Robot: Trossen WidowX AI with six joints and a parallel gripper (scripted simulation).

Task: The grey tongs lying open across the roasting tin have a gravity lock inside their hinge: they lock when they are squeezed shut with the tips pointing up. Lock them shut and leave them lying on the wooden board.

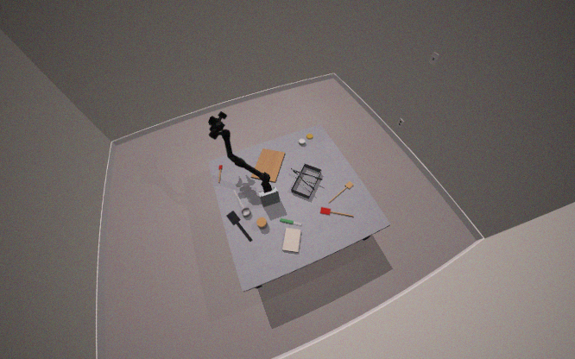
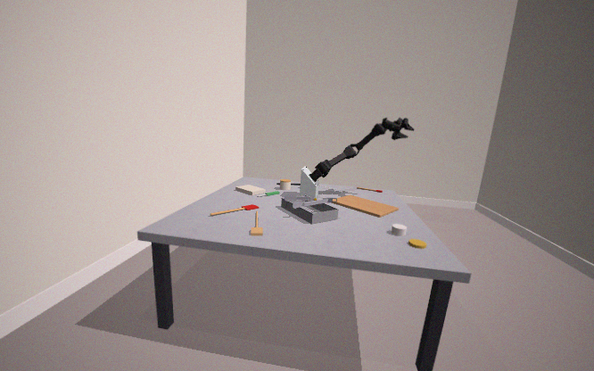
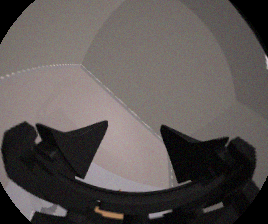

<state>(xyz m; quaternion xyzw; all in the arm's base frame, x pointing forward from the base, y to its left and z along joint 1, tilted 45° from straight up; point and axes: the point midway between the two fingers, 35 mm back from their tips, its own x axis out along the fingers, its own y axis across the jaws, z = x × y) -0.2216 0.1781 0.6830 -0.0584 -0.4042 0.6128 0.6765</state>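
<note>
The grey tongs (image 1: 295,171) (image 2: 329,201) lie spread open across the roasting tin (image 1: 300,194) (image 2: 325,217), with parts reaching past its rim. Which end is the hinge is too small to tell. The wooden board (image 1: 268,165) (image 2: 366,205) lies flat beside the tin, with nothing on it. My gripper (image 1: 216,124) (image 2: 408,131) (image 3: 134,125) is open and empty, raised high and out past the board, far from the tongs. The tongs do not show in the wrist view.
A red spatula (image 1: 325,210) (image 2: 250,208) and a wooden turner (image 1: 348,185) (image 2: 257,231) lie near the tin. A white pot (image 1: 301,141) (image 2: 399,229) and a yellow disc (image 1: 309,136) (image 2: 417,243) are beyond the board. A small red-headed tool (image 1: 220,167) (image 2: 378,190) lies near one edge.
</note>
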